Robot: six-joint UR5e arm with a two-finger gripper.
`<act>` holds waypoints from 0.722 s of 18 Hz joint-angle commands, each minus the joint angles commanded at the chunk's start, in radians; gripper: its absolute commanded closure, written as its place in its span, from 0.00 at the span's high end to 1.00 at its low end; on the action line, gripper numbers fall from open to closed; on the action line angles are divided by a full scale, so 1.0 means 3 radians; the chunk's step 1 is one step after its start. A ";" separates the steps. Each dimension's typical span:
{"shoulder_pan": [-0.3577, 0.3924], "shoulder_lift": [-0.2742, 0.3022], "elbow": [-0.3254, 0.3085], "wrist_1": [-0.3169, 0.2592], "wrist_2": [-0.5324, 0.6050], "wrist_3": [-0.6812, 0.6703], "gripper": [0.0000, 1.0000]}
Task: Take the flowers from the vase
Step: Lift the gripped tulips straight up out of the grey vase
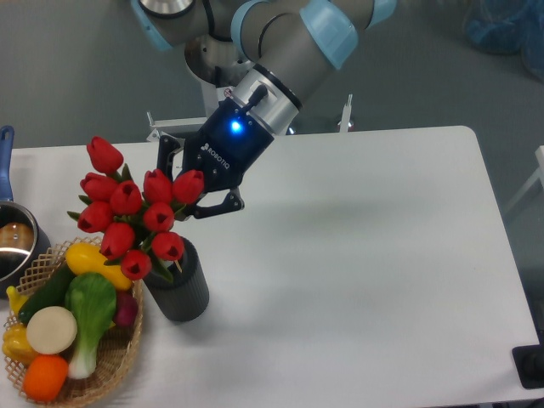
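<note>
The gripper [189,183] is clenched on the flowers [136,217], its two dark fingers pinching the bunch just behind the upper red buds, where the stems gather. The arm reaches down from the upper right and the gripper tilts toward the left, so the blooms fan out to the left and below the fingertips. The lowest buds and green leaves hang right at the rim of the vase [180,289]. Whether the stem ends are inside the vase or just clear of its mouth cannot be told, since the blooms hide that spot.

Judging from this, the lift looks underway but not finished. The main risk is the vase itself: if the stems are wedged inside, pulling at a slant could drag or tip the dark cylinder, which stands close to the basket [119,357] of toy vegetables [72,319] at its left. A tilted pull might also knock the leaning bunch against the yellow piece in the basket. The grip seems to sit high and to one side of the bunch, so a few loose stems might slip out and fall back.

The vase rests on the white table [365,255], directly below and slightly left of the gripper.
</note>
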 joint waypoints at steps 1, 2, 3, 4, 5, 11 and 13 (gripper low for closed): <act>0.0020 0.0005 0.0036 0.0000 0.0000 -0.0071 0.00; 0.0031 0.0005 0.0056 -0.0005 -0.0005 -0.0118 0.00; 0.0036 0.0005 0.0092 -0.0005 -0.0005 -0.0174 0.00; 0.0041 0.0005 0.0133 0.0000 -0.0005 -0.0225 0.00; 0.0041 0.0005 0.0174 0.0000 -0.0005 -0.0281 0.00; 0.0123 0.0000 0.0246 0.0000 0.0000 -0.0318 0.01; 0.0199 0.0000 0.0312 0.0005 0.0020 -0.0287 0.01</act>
